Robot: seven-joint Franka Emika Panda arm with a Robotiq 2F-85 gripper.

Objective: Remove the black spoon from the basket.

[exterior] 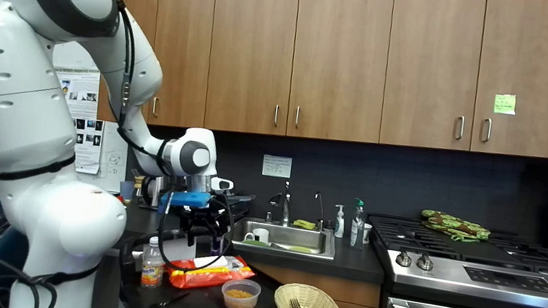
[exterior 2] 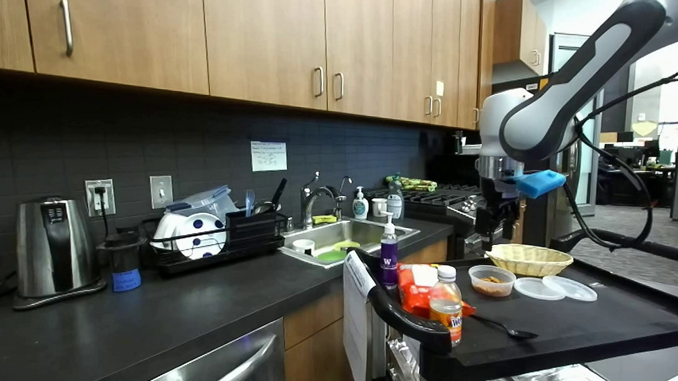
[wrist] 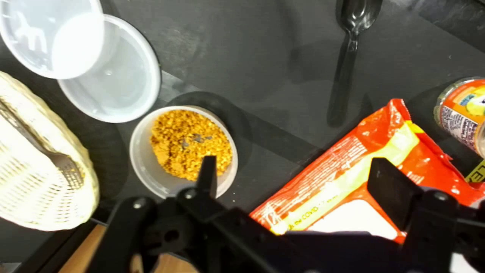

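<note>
All told, counting one black spoon [wrist: 345, 72], already out of the basket [wrist: 34, 193] and lying on the black cart top [exterior 2: 614, 317]. Running nearly straight up and down along its long axis in the wrist view, pointing its bowl [wrist: 360, 15] at the top edge and stretching downward, slightly leftward, to just beside the red packet [wrist: 341, 185]. Slanting rightward and toward the camera in an exterior view, bowl foremost, trailing its handle [exterior 2: 490, 322] back to the packet's end. Past the packet, finding an orange-labelled bottle [wrist: 464, 110] standing close by. Across a stretch of cart top, coming to a plastic tub [wrist: 141, 151] holding yellow-brown crumbs [wrist: 185, 136]. Just beside the tub, meeting two round clear lids [wrist: 129, 87], overlapping each other. Farther off, well apart from the spoon, reaching the pale woven basket, cradling a dark fork [wrist: 58, 159] and aiming the tines [wrist: 74, 176] down to the right in the wrist view. Above the cart, seeing the gripper [wrist: 293, 174] hanging from the white arm [exterior: 20, 72] with its two fingers [wrist: 206, 176] well apart, letting the red packet show through the gap. Beyond the cart, in both exterior views, noting a steel sink [exterior: 310, 255] set into the dark counter [exterior 2: 208, 311], a stove [exterior: 450, 283] farther along and wood cabinets [exterior: 343, 55] overhead.
</note>
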